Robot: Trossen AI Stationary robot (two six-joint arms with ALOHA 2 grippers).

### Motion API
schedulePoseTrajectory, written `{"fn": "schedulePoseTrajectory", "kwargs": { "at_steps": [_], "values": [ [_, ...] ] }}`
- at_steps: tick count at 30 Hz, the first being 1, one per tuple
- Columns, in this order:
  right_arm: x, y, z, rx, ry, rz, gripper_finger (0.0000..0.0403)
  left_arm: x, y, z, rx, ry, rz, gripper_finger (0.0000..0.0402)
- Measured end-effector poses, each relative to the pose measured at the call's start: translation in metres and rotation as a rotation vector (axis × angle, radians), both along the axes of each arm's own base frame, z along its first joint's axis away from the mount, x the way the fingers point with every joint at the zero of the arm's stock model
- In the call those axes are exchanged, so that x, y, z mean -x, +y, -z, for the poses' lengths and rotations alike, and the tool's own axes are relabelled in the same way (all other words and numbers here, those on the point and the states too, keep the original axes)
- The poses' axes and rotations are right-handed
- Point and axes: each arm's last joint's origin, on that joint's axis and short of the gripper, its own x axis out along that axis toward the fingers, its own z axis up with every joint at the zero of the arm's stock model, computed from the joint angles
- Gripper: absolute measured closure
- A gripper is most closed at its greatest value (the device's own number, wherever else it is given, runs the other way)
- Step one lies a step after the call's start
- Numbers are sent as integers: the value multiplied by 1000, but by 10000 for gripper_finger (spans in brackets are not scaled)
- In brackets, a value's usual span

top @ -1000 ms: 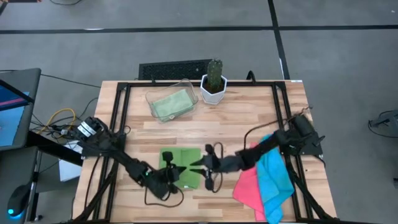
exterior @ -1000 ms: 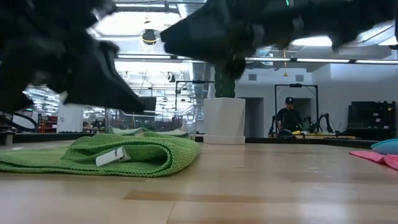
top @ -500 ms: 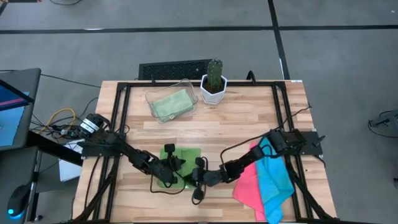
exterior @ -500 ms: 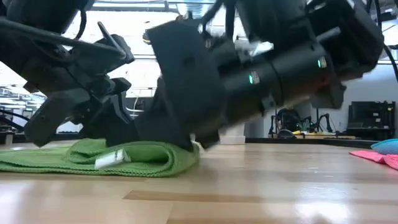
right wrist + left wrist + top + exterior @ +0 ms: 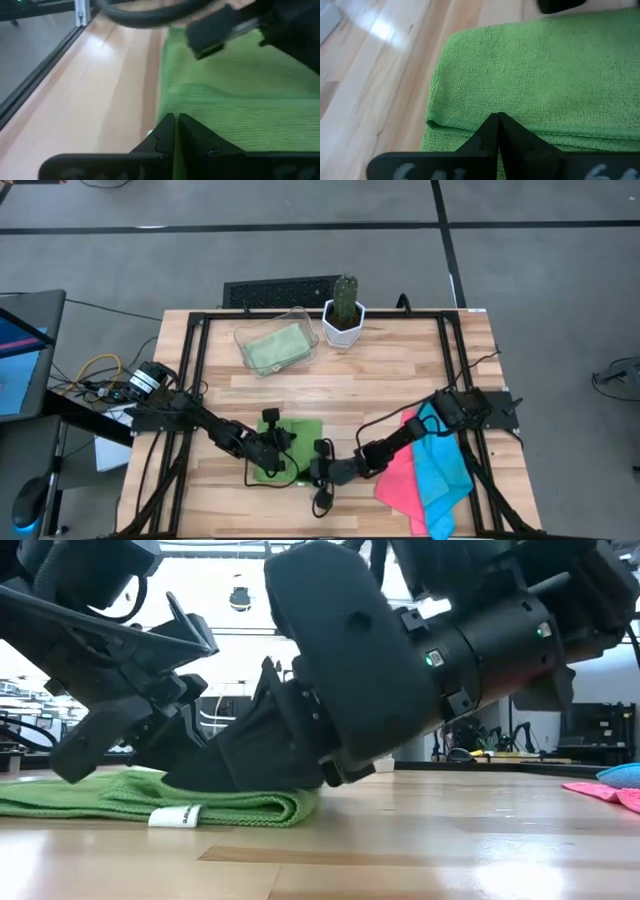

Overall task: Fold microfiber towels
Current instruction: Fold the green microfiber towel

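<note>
Pressing down on the bright green towel [image 5: 295,448] near the front middle of the desk [image 5: 400,370], with both grippers low on it. Left gripper [image 5: 497,120] clenched tight, fingers together, tips resting on the folded cloth close to its edge. Right gripper [image 5: 176,121] slightly open, tips just apart at the cloth's front edge beside bare wood. Towel folded flat in layers, with a small white tag [image 5: 176,816] sticking out at the front. Pink towel [image 5: 398,475] and blue towel [image 5: 442,465] heaped together at the right side of the desk, well apart from the green one. Pale green towel [image 5: 272,346] lying in the clear tray [image 5: 300,320] at the back, just beside a potted cactus [image 5: 344,308].
</note>
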Motion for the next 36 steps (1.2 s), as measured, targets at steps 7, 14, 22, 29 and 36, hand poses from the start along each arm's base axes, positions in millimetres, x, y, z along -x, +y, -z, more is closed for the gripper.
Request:
{"fn": "schedulePoseTrajectory", "kwargs": {
  "at_steps": [7, 14, 22, 29, 36],
  "values": [
    [2, 2, -52, 86, -129, -58, 353, 4, -5, -21, -13, -59, 5, 401],
    [17, -55, -77, 268, -110, 60, 362, 17, -7, -50, 9, -119, -18, 401],
    [14, -119, -35, 154, -157, 100, 392, 10, -43, -41, 98, -286, 81, 401],
    [2, -140, 1, 108, -87, 134, 372, -1, -51, 4, 117, -261, 56, 401],
    [1, -154, 15, 27, -49, 191, 387, -8, -58, 21, 181, -210, 46, 402]
  ]
}}
